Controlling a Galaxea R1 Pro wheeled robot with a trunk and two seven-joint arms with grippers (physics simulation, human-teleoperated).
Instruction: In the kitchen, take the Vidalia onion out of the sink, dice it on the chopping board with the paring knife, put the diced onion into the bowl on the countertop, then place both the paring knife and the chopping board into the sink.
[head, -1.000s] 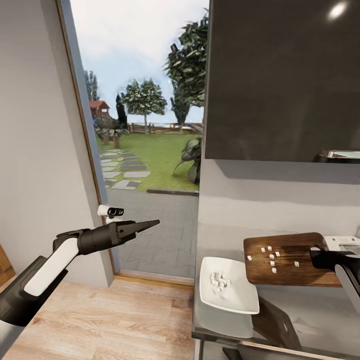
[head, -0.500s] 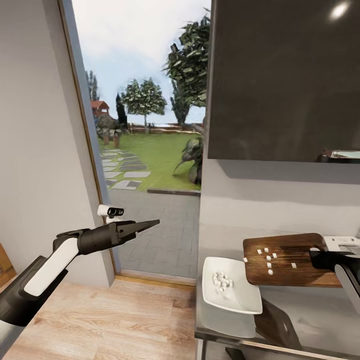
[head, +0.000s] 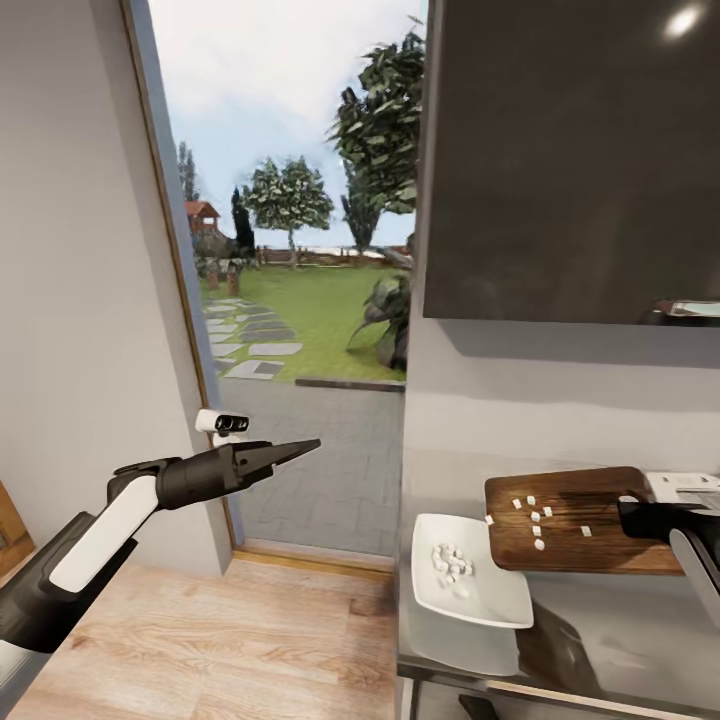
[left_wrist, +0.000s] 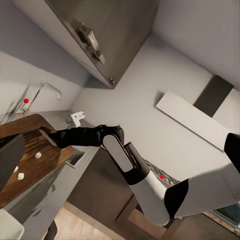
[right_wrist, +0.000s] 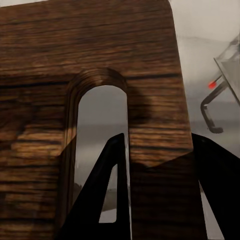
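- No brand, label or writing can be read on anything here.
- The chopping board (head: 570, 515) is lifted above the countertop (head: 620, 630) and tilted, its near-left corner just over the rim of the bowl (head: 470, 590); its shadow lies on the metal below.
- Pale bits of diced onion (head: 535, 517) are scattered on the board; another small heap sits inside the bowl.
- The right gripper (right_wrist: 160, 165) is clamped on the board's handle end: in the right wrist view one dark finger shows through the oblong slot and the other lies along the board's outer edge.
- The bowl stands close to the countertop's left end, where the worktop stops at the doorway.
- The left gripper (head: 300, 447) hangs well apart from the counter, over the wooden floor (head: 220, 640) before the open door (head: 290, 300), its fingers spread wide open and holding nothing.
- The left wrist view catches the chrome faucet (left_wrist: 47, 90) with its red knob beyond the board.
- A dark wall cabinet (head: 570, 160) hangs above the counter, leaving open room over the board.
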